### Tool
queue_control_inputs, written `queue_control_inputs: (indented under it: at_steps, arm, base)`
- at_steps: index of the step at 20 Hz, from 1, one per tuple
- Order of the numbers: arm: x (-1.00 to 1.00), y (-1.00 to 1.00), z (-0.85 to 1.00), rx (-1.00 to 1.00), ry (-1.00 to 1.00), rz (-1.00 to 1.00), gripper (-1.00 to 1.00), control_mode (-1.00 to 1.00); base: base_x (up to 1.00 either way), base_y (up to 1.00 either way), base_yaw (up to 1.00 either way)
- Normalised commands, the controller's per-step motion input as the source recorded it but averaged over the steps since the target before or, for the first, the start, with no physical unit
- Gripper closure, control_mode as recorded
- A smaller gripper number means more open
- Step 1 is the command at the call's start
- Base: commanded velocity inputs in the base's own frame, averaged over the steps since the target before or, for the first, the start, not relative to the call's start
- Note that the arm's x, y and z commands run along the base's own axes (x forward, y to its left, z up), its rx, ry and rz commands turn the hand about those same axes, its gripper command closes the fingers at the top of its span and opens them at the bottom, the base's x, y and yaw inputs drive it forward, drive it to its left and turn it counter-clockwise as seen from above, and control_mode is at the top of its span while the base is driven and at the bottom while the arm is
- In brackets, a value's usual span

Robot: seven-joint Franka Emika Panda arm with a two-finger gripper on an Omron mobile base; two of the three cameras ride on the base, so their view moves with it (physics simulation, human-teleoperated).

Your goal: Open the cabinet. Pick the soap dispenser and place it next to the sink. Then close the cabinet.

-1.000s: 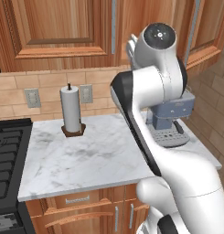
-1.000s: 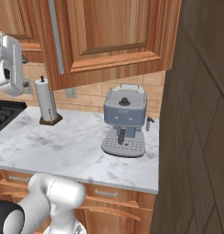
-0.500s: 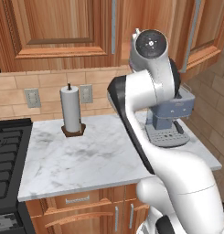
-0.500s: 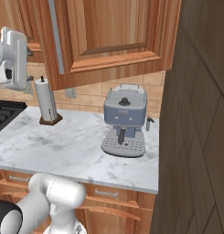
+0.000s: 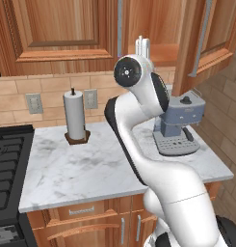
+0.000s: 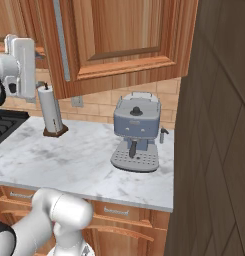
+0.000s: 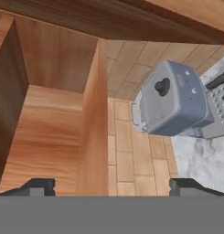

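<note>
**Cabinet door was open, soap still to grab**

Cabinet (image 5: 201,43) status: the right-hand door was already swung out over the counter (image 5: 90,169), with its silver bar handle facing the room, so I'd call step one done. My gripper (image 7: 111,185) was up at the cabinet mouth with the jaws spread wide and nothing between them. From the hand view I was looking past a wooden divider into the shelf space, and the bit of shelf I could see was bare wood. So honestly I couldn't tell where the soap dispenser was sitting; my guess was deeper in or off to one side.

Below me was the grey-blue coffee machine (image 6: 136,132) against the tile wall, and further along the counter the paper towel roll (image 5: 75,116).

Left to do, as I read it: find and grip the dispenser, carry it over next to the sink, then shut the door. Basically most of the job.
</note>
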Motion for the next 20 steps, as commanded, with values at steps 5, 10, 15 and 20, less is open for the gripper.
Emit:
queue_control_inputs:
  at_steps: [5,10,15,20]
  arm:
    - [0.25,-0.01,0.00,0.11,-0.05,-0.23,-1.00,-1.00]
    - [0.16,-0.09,0.00,0.14,-0.05,-0.19,-1.00,-1.00]
    - [0.14,-0.09,-0.02,0.14,-0.06,-0.17,-1.00,-1.00]
    - [0.14,-0.04,-0.15,0.11,-0.17,-0.14,-1.00,-1.00]
  base:
    - [0.00,0.00,0.00]
    - [0.00,0.00,0.00]
    - [0.00,0.00,0.00]
    - [0.00,0.00,0.00]
